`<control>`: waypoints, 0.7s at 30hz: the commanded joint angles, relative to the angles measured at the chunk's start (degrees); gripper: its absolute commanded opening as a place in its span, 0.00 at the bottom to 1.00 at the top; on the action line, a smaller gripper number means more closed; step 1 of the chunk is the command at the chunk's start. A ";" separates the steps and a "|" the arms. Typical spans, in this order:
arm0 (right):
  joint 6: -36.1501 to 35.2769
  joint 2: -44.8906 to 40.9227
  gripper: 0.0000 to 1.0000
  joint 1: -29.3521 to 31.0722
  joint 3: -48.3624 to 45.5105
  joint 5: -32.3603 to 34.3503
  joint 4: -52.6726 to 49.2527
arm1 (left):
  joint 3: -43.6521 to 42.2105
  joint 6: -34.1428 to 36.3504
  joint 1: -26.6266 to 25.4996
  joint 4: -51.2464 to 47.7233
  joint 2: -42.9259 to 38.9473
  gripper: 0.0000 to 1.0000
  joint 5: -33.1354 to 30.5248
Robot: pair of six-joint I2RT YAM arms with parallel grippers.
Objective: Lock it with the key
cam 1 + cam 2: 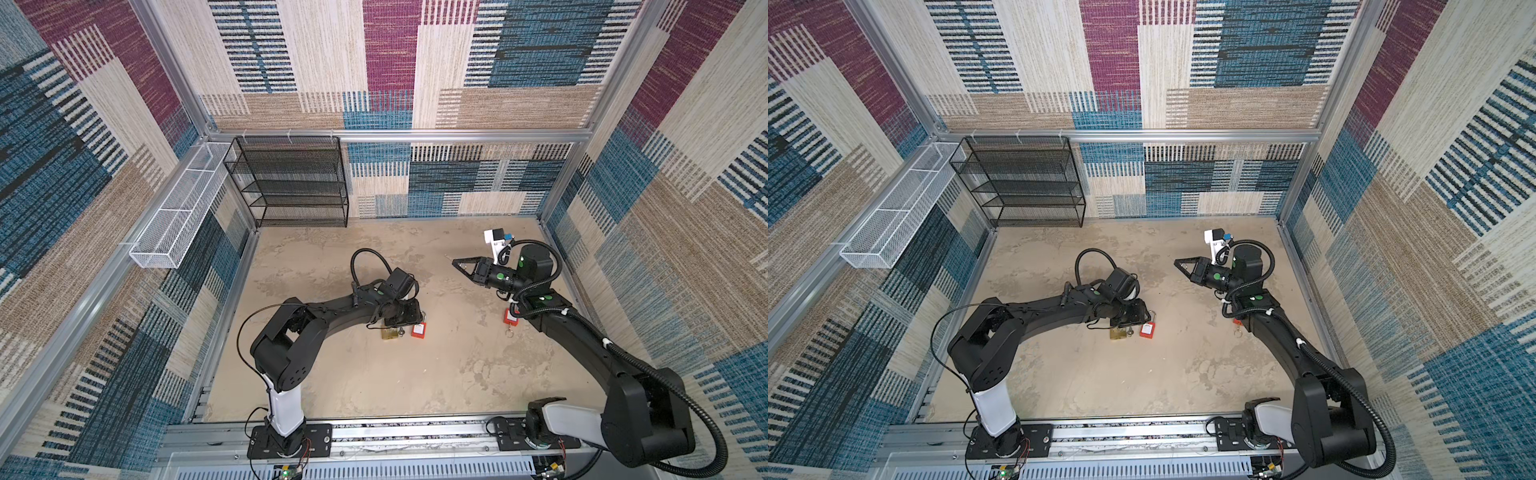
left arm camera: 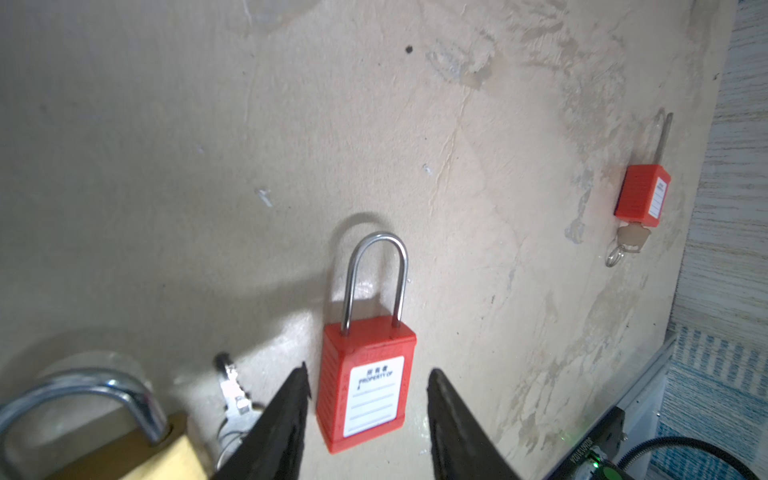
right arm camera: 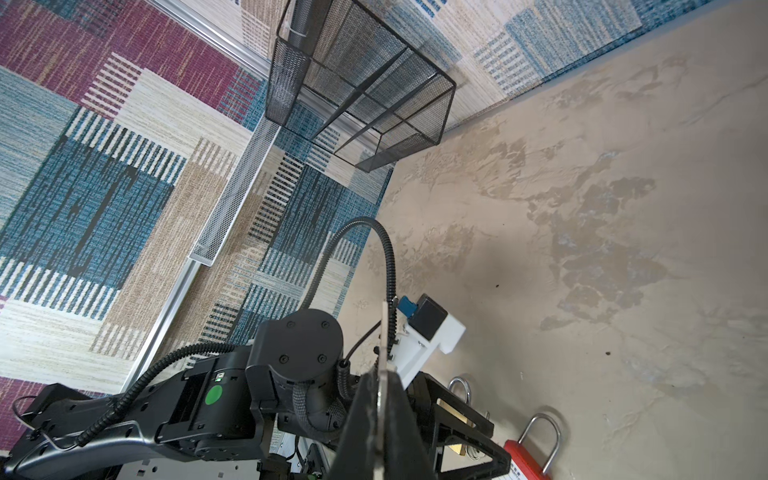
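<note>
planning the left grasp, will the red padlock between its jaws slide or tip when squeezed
The red padlock lies flat, so tipping seems unlikely. Its smooth plastic body may skid on the table if nudged. The steel shackle looks rigid, probably no flex.

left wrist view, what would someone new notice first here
The red padlock stands out first, lying flat on the beige table, framed between the open fingers of the left tool. A second red padlock with a key in its base lies off by the wall. A brass padlock sits just beside the left tool.
</note>
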 commanded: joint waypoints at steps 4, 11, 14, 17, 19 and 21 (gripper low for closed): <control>-3.60 -1.51 0.00 0.10 1.00 2.67 -3.16 | 13.74 11.79 -2.54 -15.16 6.46 0.53 -8.25; -4.69 -1.86 0.00 -0.73 0.25 2.65 -4.05 | 25.40 16.17 -4.52 -25.73 14.13 0.55 -15.53; -5.40 -1.63 0.00 -1.12 0.20 2.43 -4.51 | 27.85 17.60 -5.13 -26.67 16.03 0.56 -17.71; -6.00 -1.44 0.00 -1.54 0.21 2.09 -5.00 | 29.43 18.39 -5.36 -27.58 17.57 0.57 -17.99; -6.22 -1.27 0.00 -1.90 0.20 1.90 -5.00 | 29.70 18.42 -5.33 -27.58 18.22 0.58 -17.79; -6.36 -1.35 0.00 -2.17 0.10 1.81 -5.05 | 29.77 18.39 -5.34 -27.55 18.70 0.58 -17.26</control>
